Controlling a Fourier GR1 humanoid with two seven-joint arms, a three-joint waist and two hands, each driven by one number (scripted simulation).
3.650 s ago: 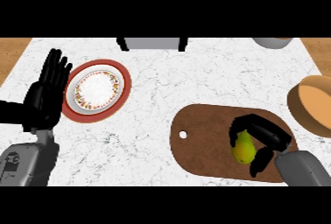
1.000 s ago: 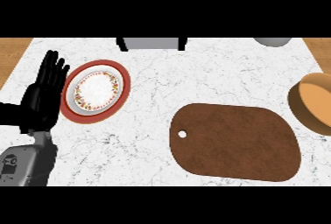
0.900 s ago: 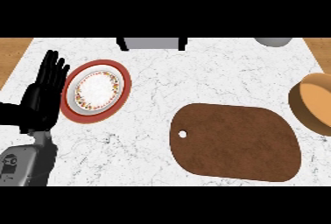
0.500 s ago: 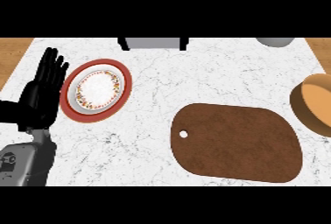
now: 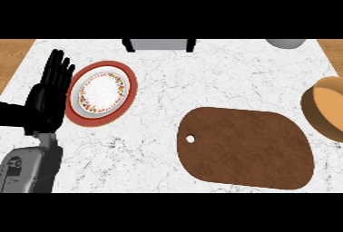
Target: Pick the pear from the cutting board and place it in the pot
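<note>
Some seconds back we see the right robot hand curled round the pear on the cutting board (image 5: 248, 147); now both are out of view, and the brown board lies bare on the marble bench (image 5: 201, 77). In the last second nothing we can see has shifted but the left robot hand and forearm, which have moved slightly to the right. Where the pear is now we cannot tell. The pot (image 5: 325, 111) is cut by the view's right edge, just beside the board's right end, and the part of its orange inside that shows holds no pear.

The left robot hand (image 5: 50, 93) rests at the view's left side, as it did before. Its fingers are straight and spread, pointing up the view (a resting pose). It holds nothing. Its fingers lie just beside the left rim of the red-rimmed plate (image 5: 100, 90), and we cannot tell whether they touch it. Its grey forearm (image 5: 30, 167) comes in from the lower left corner.
</note>
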